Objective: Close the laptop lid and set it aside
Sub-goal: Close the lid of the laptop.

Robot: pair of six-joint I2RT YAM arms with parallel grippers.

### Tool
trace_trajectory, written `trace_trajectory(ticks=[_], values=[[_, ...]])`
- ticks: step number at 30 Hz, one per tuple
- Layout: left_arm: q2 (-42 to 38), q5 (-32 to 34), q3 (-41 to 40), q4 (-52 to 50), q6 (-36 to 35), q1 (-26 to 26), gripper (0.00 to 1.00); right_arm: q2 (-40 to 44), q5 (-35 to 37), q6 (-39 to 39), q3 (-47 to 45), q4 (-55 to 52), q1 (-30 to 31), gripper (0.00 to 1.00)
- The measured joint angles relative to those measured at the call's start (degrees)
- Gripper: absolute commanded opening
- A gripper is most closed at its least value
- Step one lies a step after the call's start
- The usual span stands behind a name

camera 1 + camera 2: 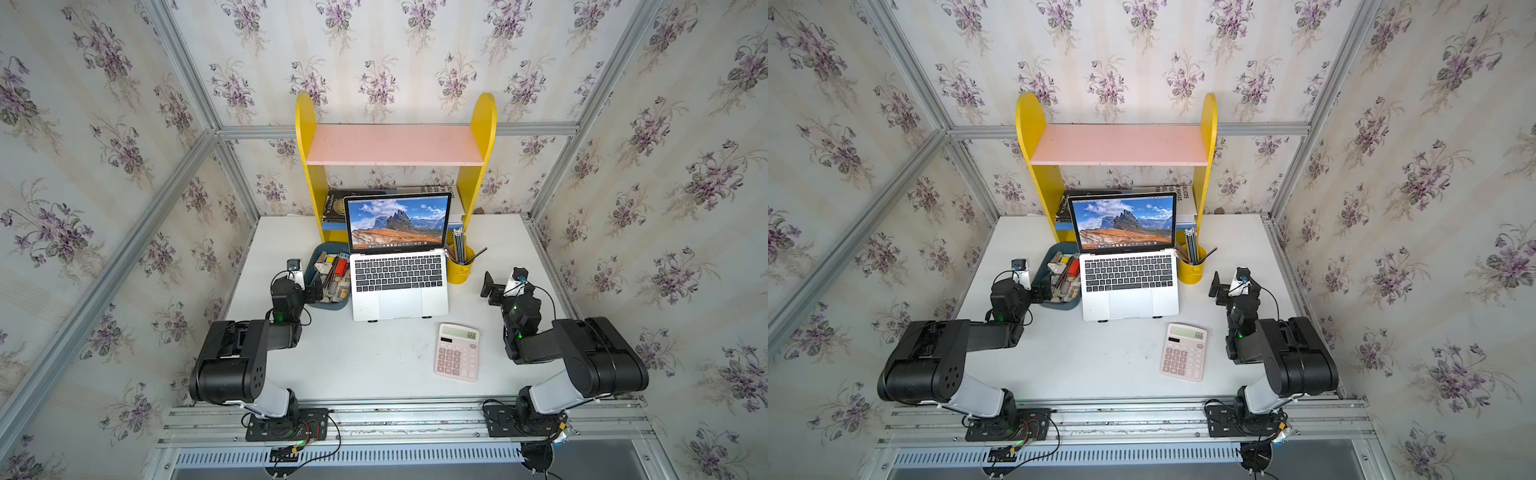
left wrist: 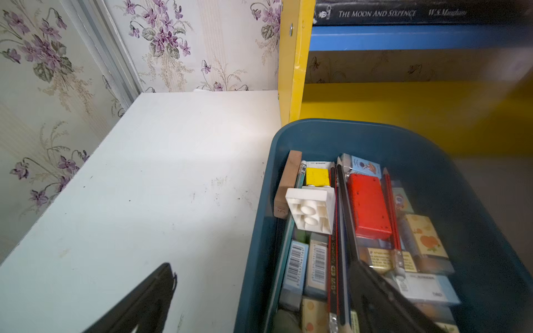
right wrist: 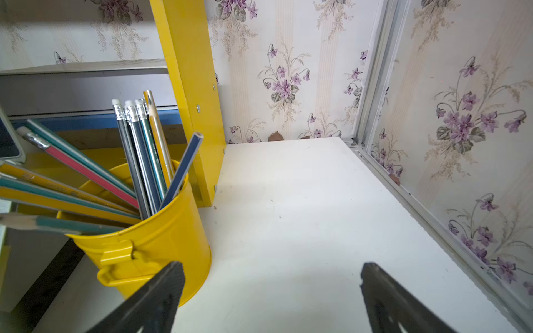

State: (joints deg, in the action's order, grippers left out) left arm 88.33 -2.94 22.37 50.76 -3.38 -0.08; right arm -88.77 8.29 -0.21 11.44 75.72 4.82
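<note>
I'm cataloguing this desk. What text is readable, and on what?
"THE MOON AND SIXPENCE": spine of the black book.
"W.S.Maugham": same spine.
"665": display of the pink calculator.
Too small or blurred to read: cover of the white book, labels on erasers in the blue tray, wordmark under the laptop screen.

Bright, even light; soft shadows on the flat white tabletop (image 1: 374, 365). Both top views bend at edges; wrist views blur nearby.

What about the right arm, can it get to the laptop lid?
Probably yes. The right gripper is open and empty, near the yellow pencil bucket. Its pencils stand between it and the laptop lid, so it likely must reach over them.
</note>
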Motion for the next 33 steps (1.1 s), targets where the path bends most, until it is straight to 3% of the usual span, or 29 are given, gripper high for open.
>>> trace_trajectory(ticks=[20, 33], values=[[-0.09, 0.13, -0.04, 0.0, -0.2, 0.02, 0.97, 0.37, 0.0, 0.04, -0.57, 0.22, -0.11, 1.0], [-18.67, 3.98, 0.24, -11.47, 2.29, -0.09, 0.97, 22.05, 3.89, 3.28, -4.0, -5.9, 0.0, 1.0]])
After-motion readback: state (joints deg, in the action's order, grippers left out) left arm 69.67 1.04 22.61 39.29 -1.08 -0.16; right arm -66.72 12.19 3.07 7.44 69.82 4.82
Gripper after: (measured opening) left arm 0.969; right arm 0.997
